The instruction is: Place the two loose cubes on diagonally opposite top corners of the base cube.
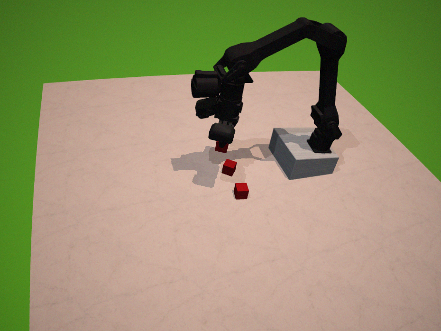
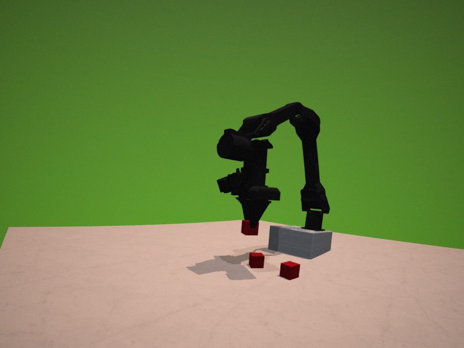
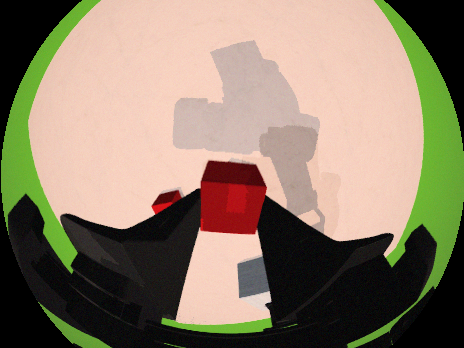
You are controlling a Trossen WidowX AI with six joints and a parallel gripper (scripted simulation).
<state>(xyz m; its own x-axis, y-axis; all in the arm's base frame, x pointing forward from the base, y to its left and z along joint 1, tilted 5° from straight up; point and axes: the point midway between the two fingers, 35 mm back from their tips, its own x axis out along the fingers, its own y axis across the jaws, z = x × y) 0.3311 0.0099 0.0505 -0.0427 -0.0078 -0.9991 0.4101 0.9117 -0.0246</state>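
Observation:
My gripper [image 1: 221, 144] [image 2: 250, 224] [image 3: 230, 198] is shut on a red cube [image 1: 220, 148] [image 2: 247, 229] [image 3: 233, 197] and holds it level, clear above the table. Two more red cubes of the same size rest on the table: one [image 1: 229, 167] [image 2: 256, 260] just in front of and below the held cube, the other [image 1: 241, 190] [image 2: 289, 269] a little farther toward the front. I cannot tell which of them is the fixed base. In the wrist view one red cube [image 3: 166, 201] peeks out beside the left finger.
The arm stands on a grey block [image 1: 302, 161] [image 2: 296, 243] [image 3: 252, 277] to the right of the cubes. The pale marble table [image 1: 142, 231] [image 2: 112, 299] stretches wide to the left and the front. The arm's shadow lies under the gripper.

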